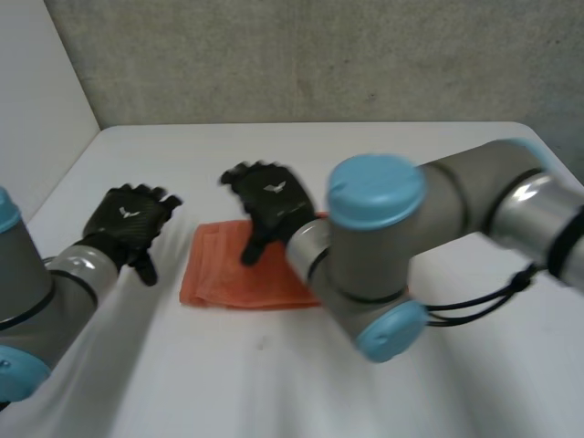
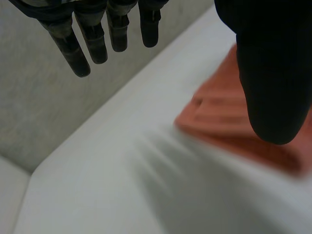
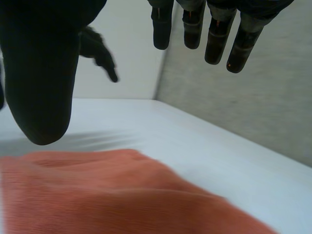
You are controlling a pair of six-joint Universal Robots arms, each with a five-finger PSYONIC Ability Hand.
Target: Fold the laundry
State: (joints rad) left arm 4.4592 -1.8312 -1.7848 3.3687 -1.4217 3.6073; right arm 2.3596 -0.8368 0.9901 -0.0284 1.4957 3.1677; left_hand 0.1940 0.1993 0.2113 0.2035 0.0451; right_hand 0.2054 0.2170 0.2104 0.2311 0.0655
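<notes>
- Saw left hand (image 1: 128, 219) above the white table (image 1: 274, 383), fingers spread, holding nothing.
- Found folded orange cloth (image 1: 228, 274) lying flat mid-table.
- Saw right hand (image 1: 271, 205) over its far edge, fingers straight, grasping nothing.
</notes>
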